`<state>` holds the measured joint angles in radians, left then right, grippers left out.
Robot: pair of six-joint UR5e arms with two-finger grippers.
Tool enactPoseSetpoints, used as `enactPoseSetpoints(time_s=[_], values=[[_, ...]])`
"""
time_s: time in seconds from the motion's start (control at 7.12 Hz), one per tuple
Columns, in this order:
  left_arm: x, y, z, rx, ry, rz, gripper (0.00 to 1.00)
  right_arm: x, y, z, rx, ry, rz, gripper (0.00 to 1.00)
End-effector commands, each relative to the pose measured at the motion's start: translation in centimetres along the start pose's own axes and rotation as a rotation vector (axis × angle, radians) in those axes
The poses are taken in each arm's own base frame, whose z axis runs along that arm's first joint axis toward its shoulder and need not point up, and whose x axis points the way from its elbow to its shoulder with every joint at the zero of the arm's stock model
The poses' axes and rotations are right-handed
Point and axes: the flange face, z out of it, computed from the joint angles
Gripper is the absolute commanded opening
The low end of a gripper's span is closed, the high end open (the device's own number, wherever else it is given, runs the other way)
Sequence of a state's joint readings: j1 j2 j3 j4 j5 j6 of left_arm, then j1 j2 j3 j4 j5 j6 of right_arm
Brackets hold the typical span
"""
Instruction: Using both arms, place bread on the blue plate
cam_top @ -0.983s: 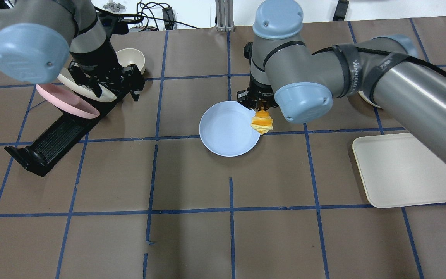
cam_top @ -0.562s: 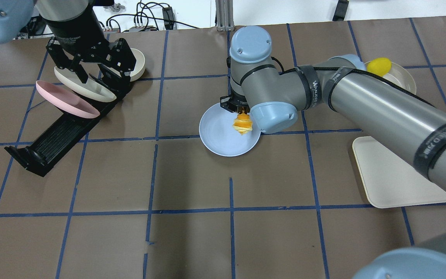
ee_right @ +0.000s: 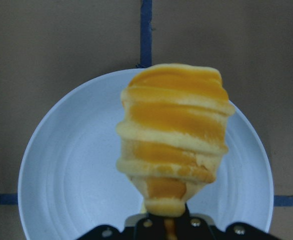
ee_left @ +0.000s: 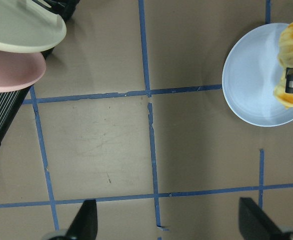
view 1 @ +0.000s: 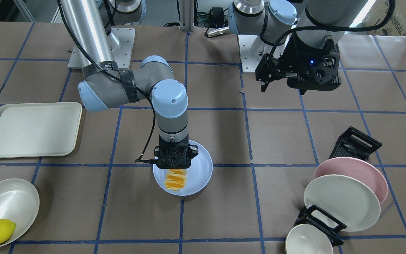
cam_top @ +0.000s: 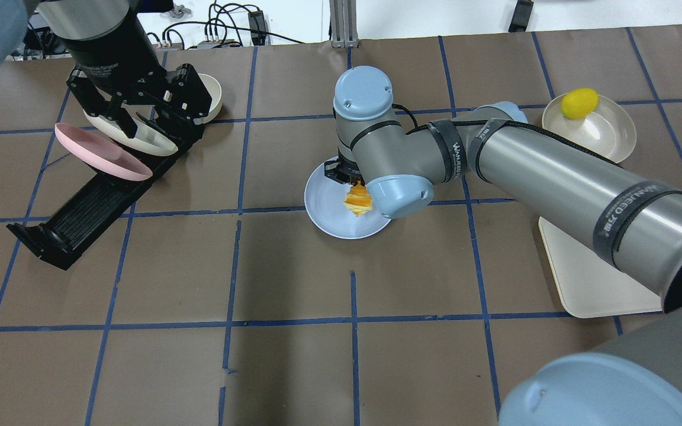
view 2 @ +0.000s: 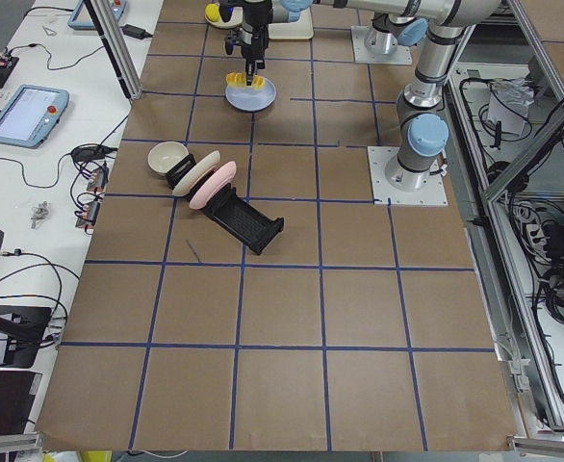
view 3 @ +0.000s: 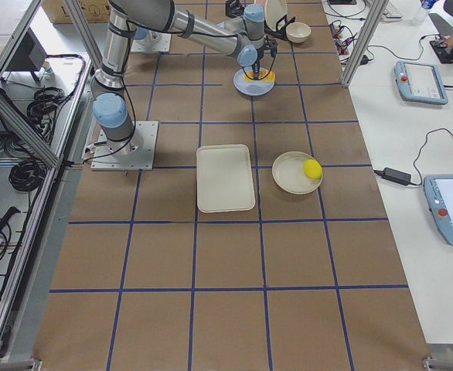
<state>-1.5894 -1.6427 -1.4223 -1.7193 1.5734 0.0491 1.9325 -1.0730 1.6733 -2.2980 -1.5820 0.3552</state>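
Observation:
The pale blue plate (view 1: 200,165) (cam_top: 324,208) lies mid-table. My right gripper (view 1: 174,168) (cam_top: 353,182) points down over it and is shut on one end of the bread (view 1: 176,180) (cam_top: 357,200), a cream and orange ridged roll. In the right wrist view the bread (ee_right: 174,140) hangs over the plate (ee_right: 71,165) near its middle; I cannot tell if it touches. My left gripper (cam_top: 151,115) (view 1: 282,88) (ee_left: 169,225) is open and empty, raised high near the dish rack, far from the plate (ee_left: 249,80).
A black dish rack (cam_top: 80,213) at the robot's left holds a pink plate (cam_top: 101,154) and a cream plate (cam_top: 145,141), with a cream bowl (cam_top: 214,94) beside it. A cream tray (cam_top: 589,272) and a bowl (cam_top: 604,133) with a lemon (cam_top: 579,102) lie at the right.
My right gripper carried the bread leftward from the plate's right rim to over the plate. My left arm rose and drew back from the rack.

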Motion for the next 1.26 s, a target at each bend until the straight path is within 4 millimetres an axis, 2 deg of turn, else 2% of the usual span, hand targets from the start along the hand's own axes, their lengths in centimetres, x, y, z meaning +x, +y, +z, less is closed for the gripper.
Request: enactPoseSetpoints(time_s=[0.0,0.14,0.28,0.84,0.98,1.12], values=[[-0.4,0.1,0.1,0.012,-0.004,-0.006,1.00,-0.2,0.3,0.1,-0.013,-0.002,-0.003,0.09],[-0.3,0.1,0.1,0.012,-0.002,-0.014,1.00,-0.6,0.8,0.4,-0.022,0.001,0.000,0.78],[-0.3,0.1,0.1,0.012,-0.002,-0.014,1.00,-1.5,1.3,1.3,-0.026,0.014,0.015,1.00],[-0.3,0.1,0.1,0.012,-0.002,-0.008,1.00,-1.6,1.4,1.3,-0.031,0.018,0.012,1.00],[-0.3,0.1,0.2,0.010,-0.002,-0.012,1.00,-1.3,1.1,0.3,-0.030,0.018,0.017,1.00],[-0.3,0.1,0.2,0.010,-0.002,-0.014,1.00,-0.1,0.3,-2.4,-0.029,0.018,0.027,1.00]])
